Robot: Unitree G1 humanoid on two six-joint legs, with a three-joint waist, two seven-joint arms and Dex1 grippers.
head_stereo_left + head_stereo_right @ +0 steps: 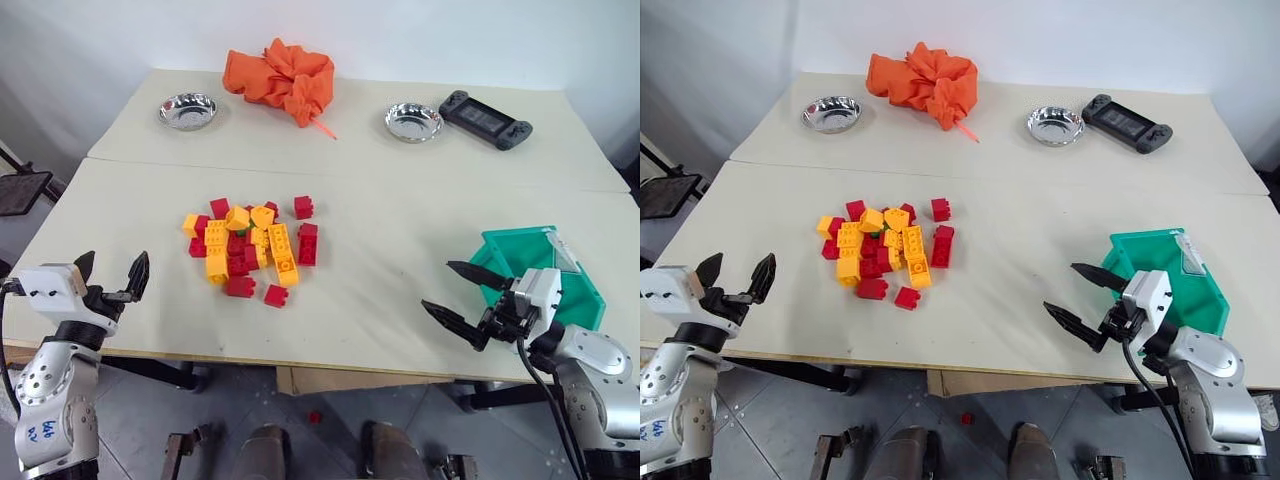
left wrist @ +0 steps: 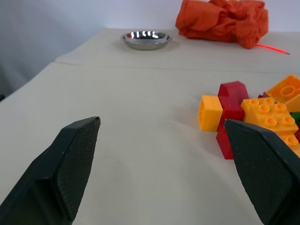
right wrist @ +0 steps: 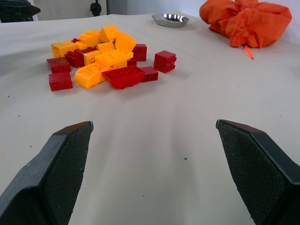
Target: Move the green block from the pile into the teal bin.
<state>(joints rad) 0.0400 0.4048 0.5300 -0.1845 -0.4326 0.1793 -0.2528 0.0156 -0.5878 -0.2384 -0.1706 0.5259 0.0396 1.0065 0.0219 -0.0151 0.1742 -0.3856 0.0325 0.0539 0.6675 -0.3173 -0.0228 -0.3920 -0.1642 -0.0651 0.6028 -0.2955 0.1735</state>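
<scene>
The pile (image 1: 250,245) of red and yellow-orange bricks lies on the near table, left of the middle. The green block is almost buried in it: a small green sliver (image 2: 296,118) shows between yellow and red bricks. My left gripper (image 1: 112,270) is open at the table's near left corner, left of the pile and apart from it, with nothing between its fingers. The teal bin (image 1: 525,250) stands at the near right edge. My right gripper (image 1: 438,285) is open and empty just left of the bin, pointing toward the pile (image 3: 101,58).
On the far table lie a crumpled orange cloth (image 1: 282,78), two steel bowls (image 1: 187,110) (image 1: 413,122) and a dark game controller (image 1: 486,119). A seam runs between the two tables. One red brick (image 1: 315,416) lies on the floor below the near edge.
</scene>
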